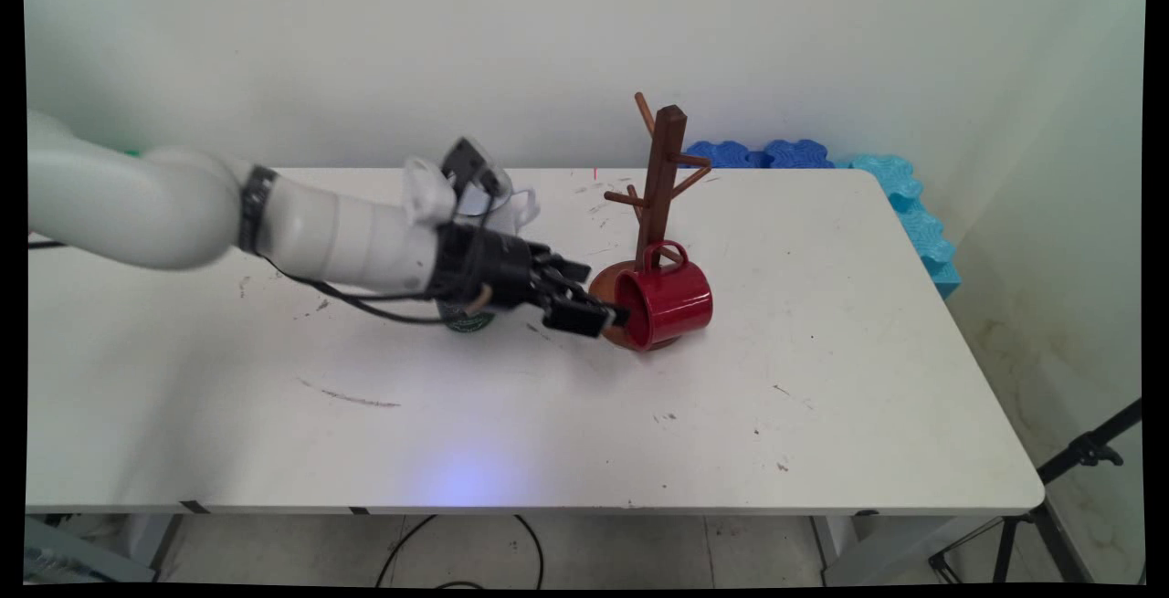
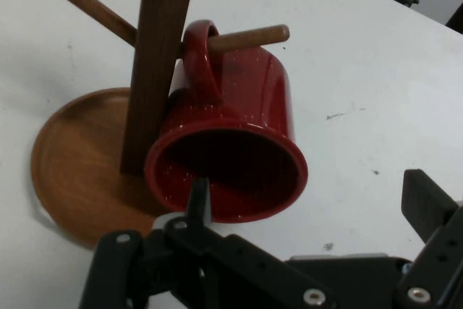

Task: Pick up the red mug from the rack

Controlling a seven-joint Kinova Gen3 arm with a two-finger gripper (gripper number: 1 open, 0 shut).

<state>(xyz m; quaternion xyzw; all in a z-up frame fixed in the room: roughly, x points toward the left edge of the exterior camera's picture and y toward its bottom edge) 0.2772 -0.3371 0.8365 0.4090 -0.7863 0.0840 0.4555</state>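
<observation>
Red mug [image 2: 239, 142] hangs by its handle on the mug tree [image 2: 155, 63] peg, mouth toward gripper [image 2: 311, 215] at its 6 o'clock; jaws open, empty, above tabletop [image 1: 548, 415].

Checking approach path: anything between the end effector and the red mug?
Nothing visible. The end effector is open right at the red mug's mouth, one fingertip by the rim. The mug tree's post stands beside the mug, not between.

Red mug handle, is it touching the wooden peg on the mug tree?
Touching. The hand view shows the red mug handle looped over the wooden peg, hanging from it.
</observation>
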